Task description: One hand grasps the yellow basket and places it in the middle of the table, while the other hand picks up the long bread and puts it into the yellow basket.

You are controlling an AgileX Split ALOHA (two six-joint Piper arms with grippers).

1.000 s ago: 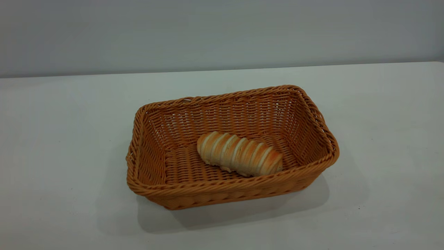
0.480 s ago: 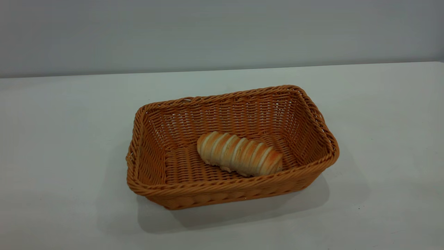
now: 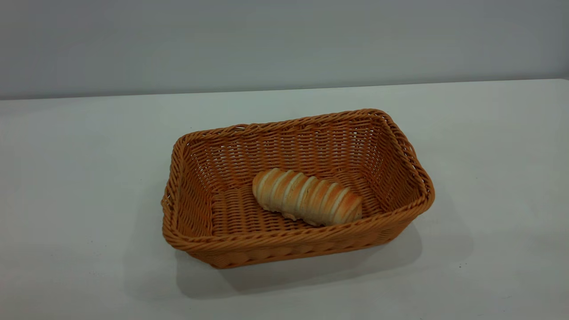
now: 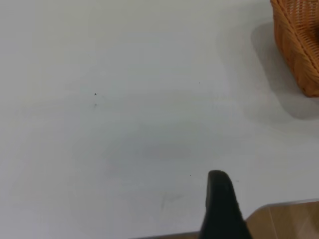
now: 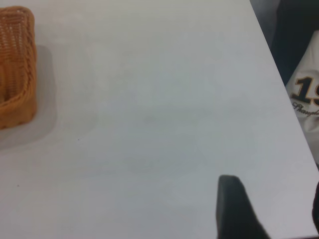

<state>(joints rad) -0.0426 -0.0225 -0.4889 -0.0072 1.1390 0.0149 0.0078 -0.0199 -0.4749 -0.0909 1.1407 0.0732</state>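
The yellow basket [image 3: 289, 238] stands on the white table [image 3: 80, 146] near its middle. The long bread [image 3: 306, 196] lies inside it on the basket floor, slanted, towards the front right. No gripper shows in the exterior view. A corner of the basket shows in the left wrist view [image 4: 299, 45] and in the right wrist view [image 5: 17, 74], far from both grippers. Only one black finger [image 4: 219, 204] of my left gripper shows, above bare table by its edge. My right gripper [image 5: 273, 186] is open and empty over bare table.
A grey wall runs behind the table. In the right wrist view the table's edge runs past a white cloth with dark print [image 5: 304, 97]. In the left wrist view brown floor [image 4: 284, 221] shows beyond the table's edge.
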